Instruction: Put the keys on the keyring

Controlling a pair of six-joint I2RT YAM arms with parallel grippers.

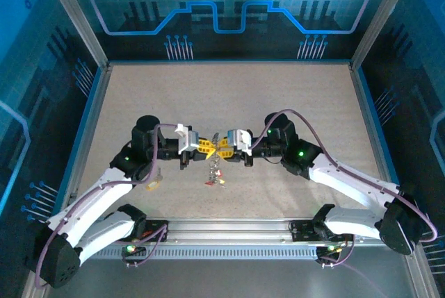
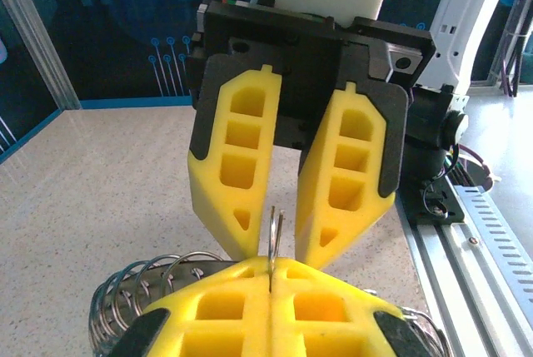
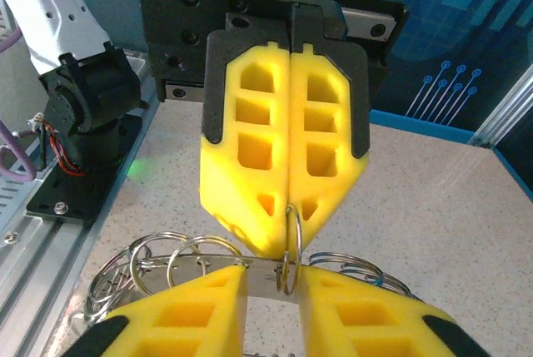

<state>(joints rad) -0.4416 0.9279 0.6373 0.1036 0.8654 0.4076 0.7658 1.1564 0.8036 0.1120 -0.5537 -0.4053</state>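
Both arms reach inward and meet tip to tip above the centre of the surface (image 1: 229, 96), slightly toward its near edge. The left hand (image 1: 207, 148) is fully closed and clamps the keyring (image 2: 275, 228), a thin silvery ring seen edge-on that stands upright out of its fingertips. The right hand (image 1: 222, 148) is parted by a narrow gap. Its fingertips flank the keyring on both sides; contact cannot be confirmed. Silvery wire loops (image 3: 158, 261) bunch beside the hands. The keys (image 1: 214, 173), small metal pieces with red tags, sit directly below both hands.
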